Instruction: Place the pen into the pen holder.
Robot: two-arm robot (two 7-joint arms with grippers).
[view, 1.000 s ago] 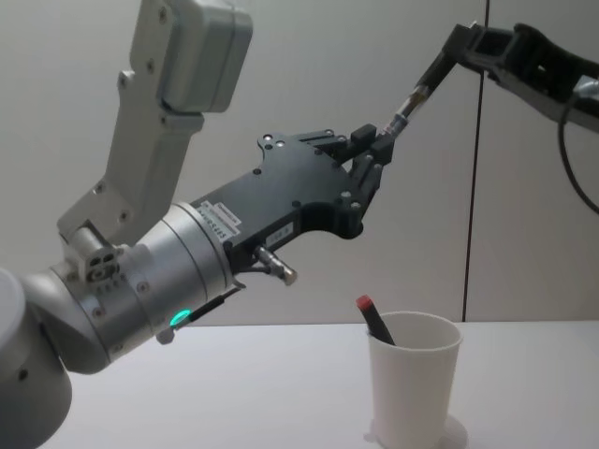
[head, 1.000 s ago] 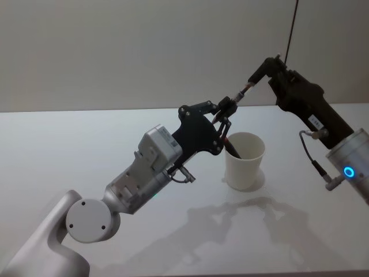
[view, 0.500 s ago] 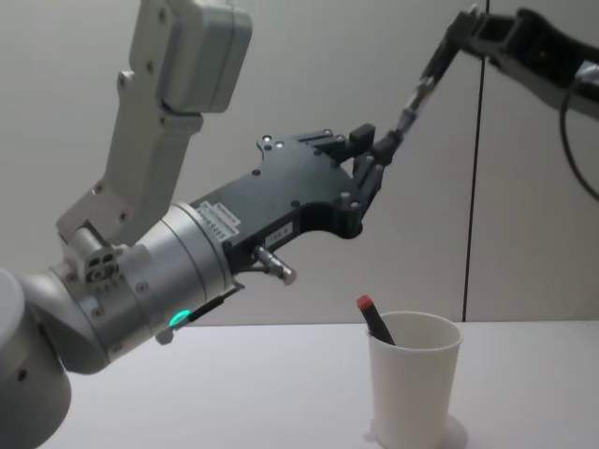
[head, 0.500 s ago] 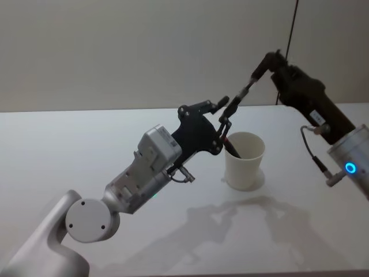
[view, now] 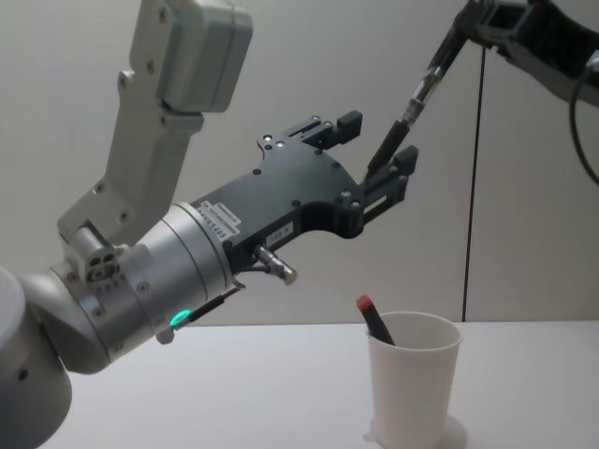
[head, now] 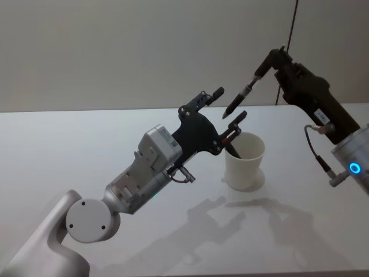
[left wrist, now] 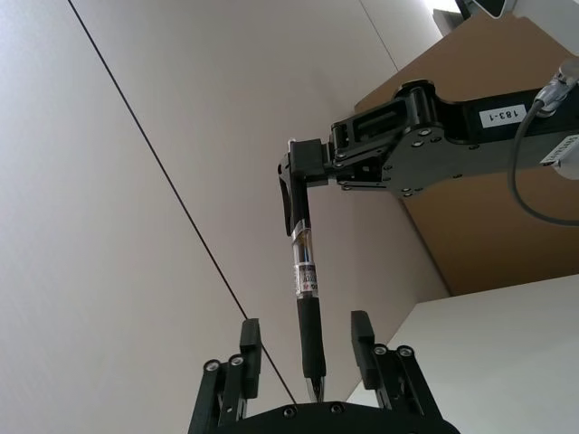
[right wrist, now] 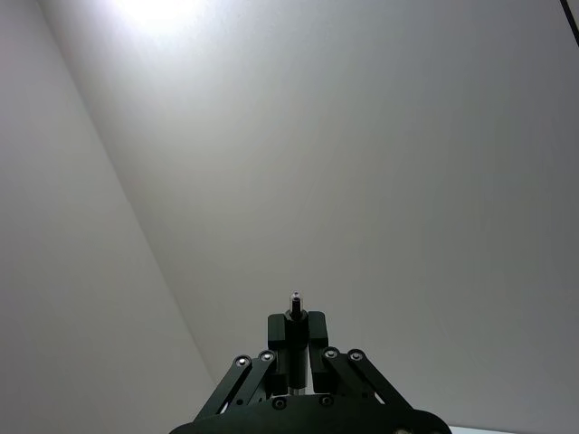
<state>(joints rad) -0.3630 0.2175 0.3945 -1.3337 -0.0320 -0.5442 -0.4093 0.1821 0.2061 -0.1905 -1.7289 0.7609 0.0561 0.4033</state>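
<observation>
White table (head: 86, 144), pen holder (head: 244, 161) mid-surface

Silver arms, black gripper housings, blue ring light.

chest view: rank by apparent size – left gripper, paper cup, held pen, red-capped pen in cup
1. left gripper, though it sits nearest the camera, which inflates it
2. paper cup
3. held pen, in the right gripper
4. red-capped pen, mostly hidden inside the cup
</observation>
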